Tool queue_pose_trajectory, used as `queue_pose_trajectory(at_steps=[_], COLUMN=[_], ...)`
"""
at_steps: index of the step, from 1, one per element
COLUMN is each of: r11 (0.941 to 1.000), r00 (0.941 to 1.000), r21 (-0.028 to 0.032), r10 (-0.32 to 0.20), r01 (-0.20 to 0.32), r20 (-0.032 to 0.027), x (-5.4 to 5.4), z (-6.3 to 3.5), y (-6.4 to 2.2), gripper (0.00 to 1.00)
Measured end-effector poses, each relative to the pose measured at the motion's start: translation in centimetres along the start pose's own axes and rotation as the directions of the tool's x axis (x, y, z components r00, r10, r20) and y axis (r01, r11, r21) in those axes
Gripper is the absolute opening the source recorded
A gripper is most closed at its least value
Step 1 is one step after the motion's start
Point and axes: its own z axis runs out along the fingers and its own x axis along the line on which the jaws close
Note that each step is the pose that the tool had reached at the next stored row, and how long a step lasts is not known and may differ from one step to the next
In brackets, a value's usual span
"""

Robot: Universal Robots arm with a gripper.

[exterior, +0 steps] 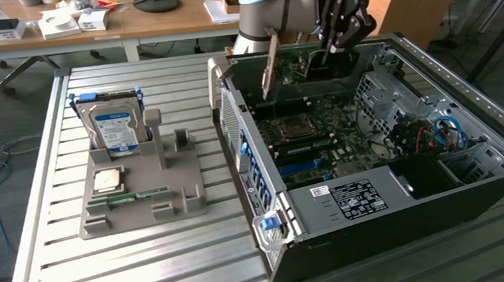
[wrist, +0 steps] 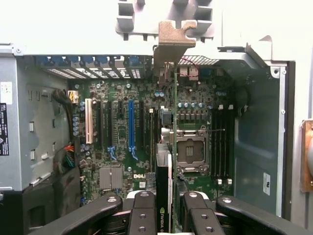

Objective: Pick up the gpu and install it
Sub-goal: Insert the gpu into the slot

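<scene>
Gripper [wrist: 168, 218] pinching the gpu [wrist: 164, 186] edge-on over the motherboard [wrist: 117, 161]
Upper centre of the exterior view, above the case [exterior: 365, 239]; any tilt could miss the slot or jam its bracket [wrist: 173, 39] on the rear wall

Case [exterior: 330, 242] open above — metal cage [exterior: 382, 95] near tool [exterior: 335, 47]

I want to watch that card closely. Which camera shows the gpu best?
The exterior view: the gpu hangs side-on from the end effector over the open computer case, tan bracket visible. The wrist view shows it edge-on, a thin strip between the fingers, above the motherboard.
</scene>
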Motion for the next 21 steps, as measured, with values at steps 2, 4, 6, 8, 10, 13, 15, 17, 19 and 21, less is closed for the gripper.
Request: queue_pose_trajectory(at_steps=[2,4,6,8,10,13,15,17,19,21], r11=[0.9999,0.9997,0.9997,0.9997,0.9997,0.9997,0.9997,0.9997,0.9997,0.9997], r00=[0.9999,0.9997,0.9997,0.9997,0.9997,0.9997,0.9997,0.9997,0.9997,0.9997], r21=[0.0003,0.0001,0.0001,0.0001,0.0001,0.0001,0.0001,0.0002,0.0001,0.0001], r10=[-0.015,-0.023,-0.025,-0.025,-0.025,-0.025,-0.025,-0.025,-0.025,-0.025], r01=[0.015,0.023,0.025,0.025,0.025,0.025,0.025,0.025,0.025,0.025], r20=[-0.0002,-0.0004,-0.0004,-0.0004,-0.0004,-0.0003,-0.0004,-0.0003,-0.0005,-0.0007], x=[0.0,0.0,0.0,0.0,0.0,0.1,0.1,0.1,0.1,0.1], z=[0.11,0.24,0.37,0.54,0.72,1.03,1.26,1.52,1.70,1.71], y=[-0.03,-0.04,-0.05,-0.05,-0.07,-0.10,-0.12,-0.13,-0.14,-0.14], gripper=[0.26,0.26,0.26,0.26,0.26,0.26,0.26,0.26,0.26,0.26])
